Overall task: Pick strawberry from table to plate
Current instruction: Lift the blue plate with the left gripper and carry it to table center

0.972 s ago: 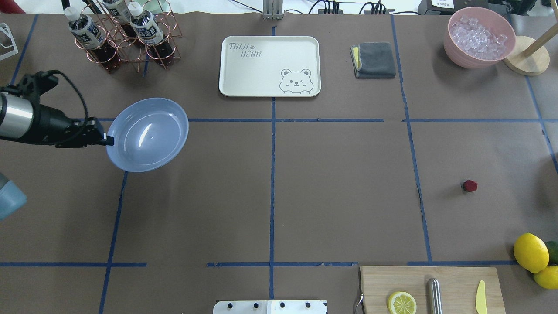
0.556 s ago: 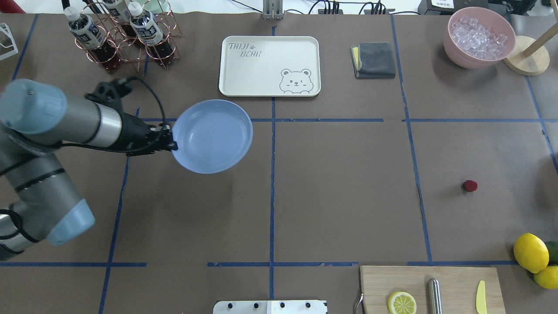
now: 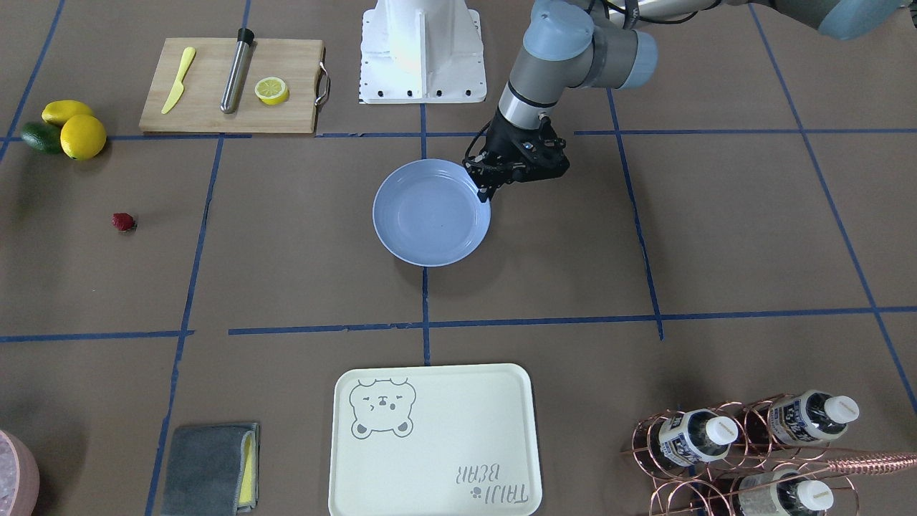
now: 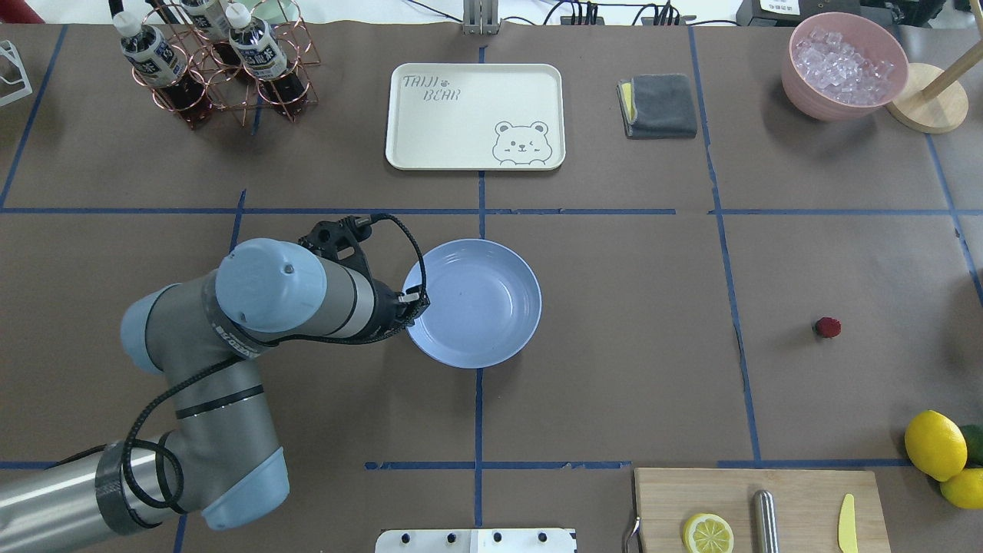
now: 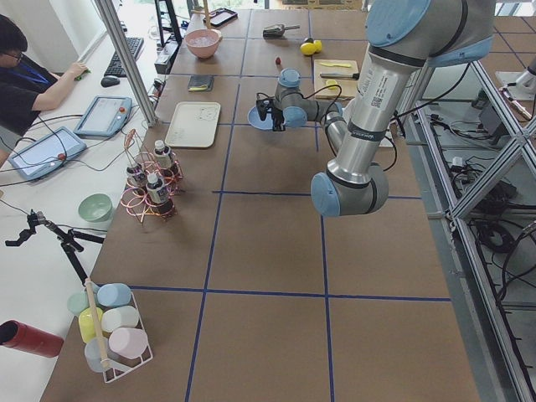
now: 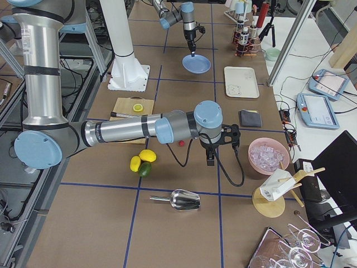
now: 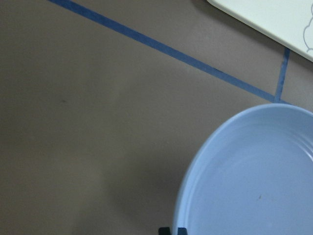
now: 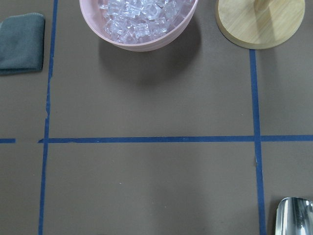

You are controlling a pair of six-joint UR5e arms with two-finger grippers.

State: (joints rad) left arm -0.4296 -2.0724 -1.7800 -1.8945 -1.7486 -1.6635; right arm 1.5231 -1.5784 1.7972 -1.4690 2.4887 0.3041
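Observation:
The light-blue plate (image 4: 484, 307) sits near the middle of the table (image 4: 630, 369), also seen as the plate (image 3: 430, 215) in the front view. My left gripper (image 4: 417, 298) is shut on the plate's left rim; in the left wrist view the plate (image 7: 254, 181) fills the lower right, with dark fingertips (image 7: 165, 230) at the bottom edge. The small dark-red strawberry (image 4: 827, 328) lies far to the right, alone on the brown paper. My right gripper (image 6: 211, 161) hangs near the strawberry (image 6: 181, 143) in the right side view only; I cannot tell if it is open or shut.
A cream bear tray (image 4: 475, 115), a copper rack of bottles (image 4: 219, 65), a grey cloth (image 4: 659, 105) and a pink ice bowl (image 4: 843, 65) line the far side. A cutting board (image 4: 756, 511) with a lemon half and lemons (image 4: 935, 444) sit near right.
My left arm has carried the plate from the table's left side rightward and nearer the robot, to the table's middle. The strawberry has not moved.

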